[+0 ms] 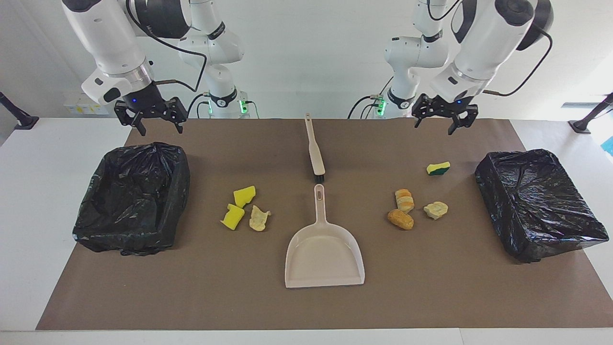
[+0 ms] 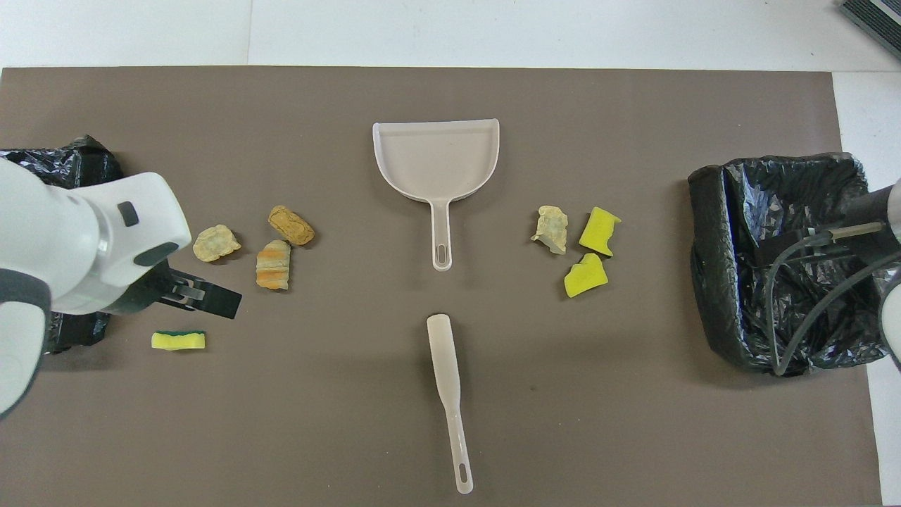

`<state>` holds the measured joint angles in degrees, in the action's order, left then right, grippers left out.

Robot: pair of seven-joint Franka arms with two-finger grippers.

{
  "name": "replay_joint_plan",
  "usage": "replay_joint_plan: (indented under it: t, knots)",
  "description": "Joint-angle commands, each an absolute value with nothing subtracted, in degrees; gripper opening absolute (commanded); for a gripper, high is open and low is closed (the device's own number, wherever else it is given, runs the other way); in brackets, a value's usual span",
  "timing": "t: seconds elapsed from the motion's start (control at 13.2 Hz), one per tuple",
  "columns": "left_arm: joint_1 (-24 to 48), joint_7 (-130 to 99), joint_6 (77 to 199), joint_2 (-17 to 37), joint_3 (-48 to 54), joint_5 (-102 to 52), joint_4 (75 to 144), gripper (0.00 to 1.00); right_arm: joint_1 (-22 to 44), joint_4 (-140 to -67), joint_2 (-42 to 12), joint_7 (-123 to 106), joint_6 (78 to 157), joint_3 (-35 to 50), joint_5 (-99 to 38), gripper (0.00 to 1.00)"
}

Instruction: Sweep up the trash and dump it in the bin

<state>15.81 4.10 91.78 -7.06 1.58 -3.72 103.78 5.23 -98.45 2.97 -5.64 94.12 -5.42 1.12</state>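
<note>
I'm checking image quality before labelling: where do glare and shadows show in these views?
Facing view: bright glare streaks on both black bin liners, soft shadows under the dustpan. Overhead view: the left arm's white casing looms large over its end, and the brush casts a faint shadow.

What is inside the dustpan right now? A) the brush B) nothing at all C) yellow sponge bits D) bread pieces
B: the dustpan shows only its bare beige floor, while the sponge bits and bread pieces lie on the brown mat beside it and the brush lies just off its handle.
</note>
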Motion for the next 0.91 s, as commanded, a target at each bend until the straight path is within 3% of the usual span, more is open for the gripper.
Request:
replay_joint_plan:
  t: [0.0,0.38,0.83]
  knots:
    - [23.2,4.3,93.6,-10.7,0.5,-3.5,109.8,1.00,7.2,-100.4,1.1,-4.8,97.8,-4.9,-0.3,1.00]
    - [38.1,0.5,101.7,-13.4,0.6,-4.7,118.6,1.00,11.7,-96.4,-5.5,5.7,102.2,-4.7,-0.9,1.00]
    - [54.3,-21.3,117.6,-12.7,0.6,-4.7,130.4,1.00,18.7,-82.9,-21.6,19.9,107.4,-4.0,-6.4,1.00]
